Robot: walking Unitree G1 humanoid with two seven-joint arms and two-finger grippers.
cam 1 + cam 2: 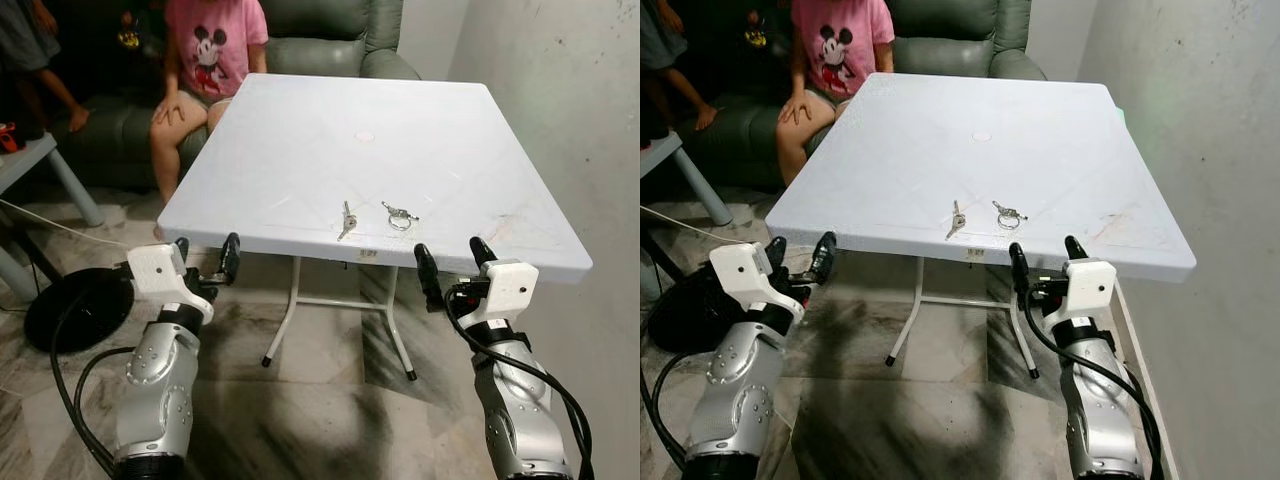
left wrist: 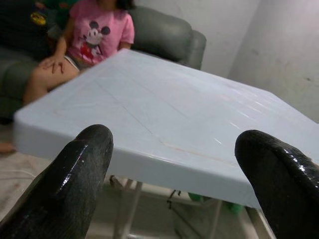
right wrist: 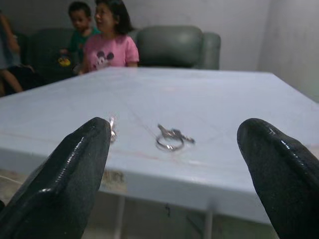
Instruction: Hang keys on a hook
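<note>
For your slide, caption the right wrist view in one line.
Open right end effector faces keys and key ring on white table.

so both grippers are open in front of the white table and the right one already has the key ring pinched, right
Not quite. The right gripper holds nothing: the left eye view shows the key ring lying on the white table beside the key. Both grippers, the left gripper included, are open in front of the table.

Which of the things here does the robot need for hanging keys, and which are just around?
For the job:
- key
- key ring
- left hand, open
- right hand, open

Just around:
- white table
- green sofa
- person in pink shirt
</note>
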